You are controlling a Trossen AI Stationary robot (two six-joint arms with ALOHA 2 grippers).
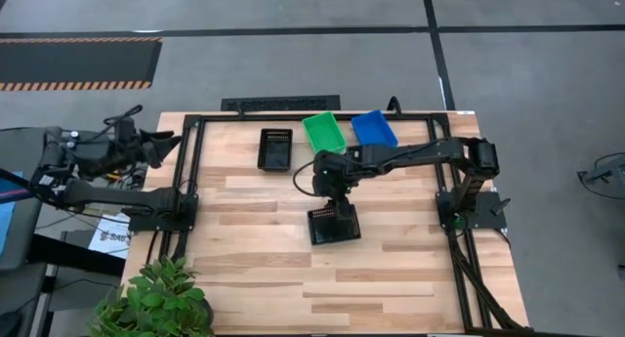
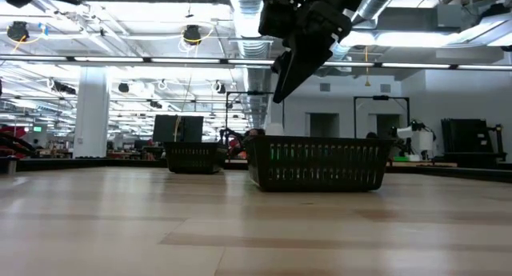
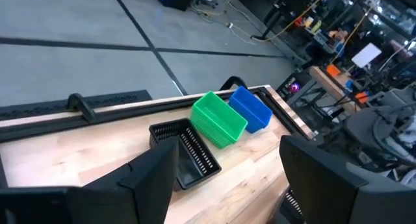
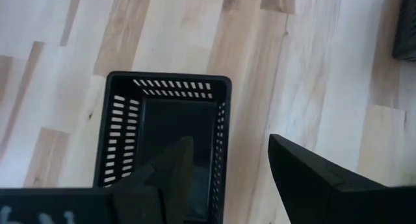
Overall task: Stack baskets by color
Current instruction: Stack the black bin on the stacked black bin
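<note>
Nearest black basket (image 4: 162, 146) sits empty beneath open right tool (image 4: 227, 175).

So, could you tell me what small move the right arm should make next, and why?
Probably lower straight down. The right gripper hangs open above the near black perforated plastic basket, one finger inside its wall and one outside, not yet gripping. This basket likely belongs with the other black basket at the table's far side.

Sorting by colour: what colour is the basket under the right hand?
Black; the basket shows best in the right wrist view.
</note>
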